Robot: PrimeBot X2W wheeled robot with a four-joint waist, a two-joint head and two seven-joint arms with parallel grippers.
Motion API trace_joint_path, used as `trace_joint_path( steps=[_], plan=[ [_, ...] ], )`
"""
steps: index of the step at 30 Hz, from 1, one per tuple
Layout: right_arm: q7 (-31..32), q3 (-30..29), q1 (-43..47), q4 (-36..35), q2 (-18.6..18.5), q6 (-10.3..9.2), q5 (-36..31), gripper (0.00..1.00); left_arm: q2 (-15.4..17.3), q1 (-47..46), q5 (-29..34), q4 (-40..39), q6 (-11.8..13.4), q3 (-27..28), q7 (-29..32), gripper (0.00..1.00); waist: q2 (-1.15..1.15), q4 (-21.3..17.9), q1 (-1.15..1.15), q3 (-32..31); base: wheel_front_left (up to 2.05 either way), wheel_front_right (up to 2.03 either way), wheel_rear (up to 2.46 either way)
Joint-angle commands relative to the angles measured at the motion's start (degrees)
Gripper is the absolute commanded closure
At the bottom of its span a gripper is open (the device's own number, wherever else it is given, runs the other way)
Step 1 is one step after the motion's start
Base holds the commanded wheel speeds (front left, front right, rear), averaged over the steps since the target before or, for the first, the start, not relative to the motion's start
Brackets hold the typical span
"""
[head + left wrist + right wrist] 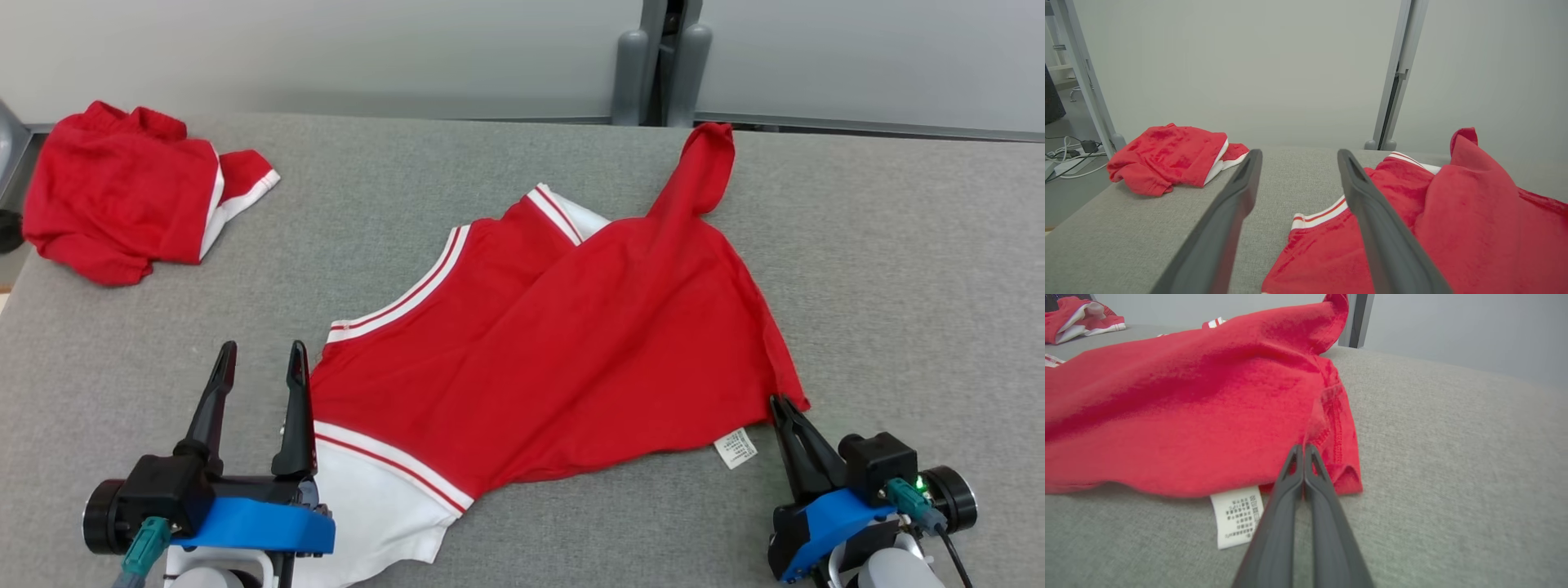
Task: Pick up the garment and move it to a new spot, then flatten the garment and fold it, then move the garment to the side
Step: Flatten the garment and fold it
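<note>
One red garment (555,343) with white striped trim lies spread, creased and partly doubled over, across the middle of the grey table (898,269). One strip of it trails toward the far edge.

Assessment: thin, light cloth, limp throughout. It will drape, drag and bunch rather than hold a shape. It is not fragile and is unlikely to slide on the felt-like surface. Recommended holds are the edges, and the hem corners above all, pinched through both layers.

A care label (735,448) sticks out from the near hem.

Right gripper (780,402): jaws fully closed, tips set at the near right hem corner, just beside the label. The cloth ridges up toward the tips, so it appears pinched there, though the held fold is too small to confirm.

Left gripper (263,351): jaws wide apart and holding nothing. It is poised at the garment's left edge, its inner finger over the red cloth by the white sleeve (375,498).

A second red garment (114,192) lies bunched at the far left, well apart.
</note>
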Motion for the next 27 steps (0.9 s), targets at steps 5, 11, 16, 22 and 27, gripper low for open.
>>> trace_joint_path(
  steps=[5,11,16,22,27],
  plan=[
    [-0.02,2.18,4.61,-5.27,-0.01,-0.02,2.06,1.0,0.2,1.34,-0.55,0.31,0.12,-0.15,-0.18,0.0,0.0,-2.81,-0.01,-2.12,0.0,0.0,0.0],
    [1.56,4.19,9.85,-11.66,-1.23,-0.02,4.7,1.0,0.19,1.96,-0.61,0.18,0.29,-0.14,-0.18,0.0,0.0,-5.42,-0.01,-2.79,0.0,0.0,0.0],
    [6.37,5.23,13.91,-16.13,-1.92,-0.02,7.44,1.0,0.2,1.97,-0.5,0.36,0.16,-0.15,-0.18,0.0,0.0,-6.47,-0.01,-3.1,0.0,0.0,0.0],
    [11.67,5.41,18.15,-21.63,-2.75,-0.02,10.79,1.0,0.2,2.14,-0.39,0.28,0.33,-0.13,-0.18,0.0,0.0,-7.2,-0.01,-3.4,0.0,0.0,0.0],
    [12.18,4.55,17.52,-22.36,-3.28,-0.02,10.65,1.0,0.2,2.29,-0.45,0.36,0.06,-0.36,-0.18,0.0,0.0,-7.09,-0.01,-3.63,0.0,0.0,0.0]
  ],
)
